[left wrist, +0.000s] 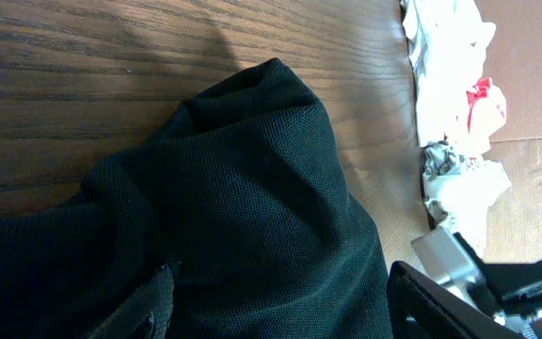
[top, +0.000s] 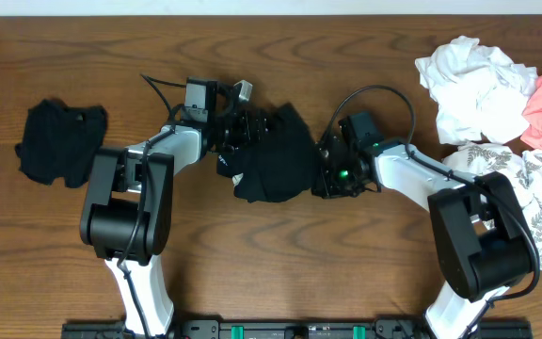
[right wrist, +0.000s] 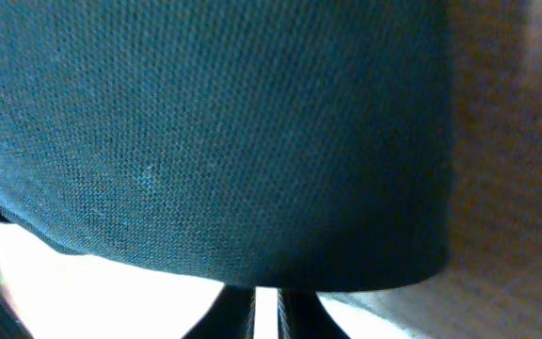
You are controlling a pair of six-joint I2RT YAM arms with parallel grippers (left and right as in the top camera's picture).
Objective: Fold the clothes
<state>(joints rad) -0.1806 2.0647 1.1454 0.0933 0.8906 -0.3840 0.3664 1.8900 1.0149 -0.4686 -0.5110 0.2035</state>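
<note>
In the centre of the frame, the shirt (top: 280,155) lies bunched between the spread jaws of the left gripper (top: 236,130). The right gripper (right wrist: 255,309), jaws together, pinches its right edge.

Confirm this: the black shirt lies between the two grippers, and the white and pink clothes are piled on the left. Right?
No. The overhead view shows the white and pink clothes piled on the right, not the left. The black shirt does lie between the left gripper and right gripper.
</note>
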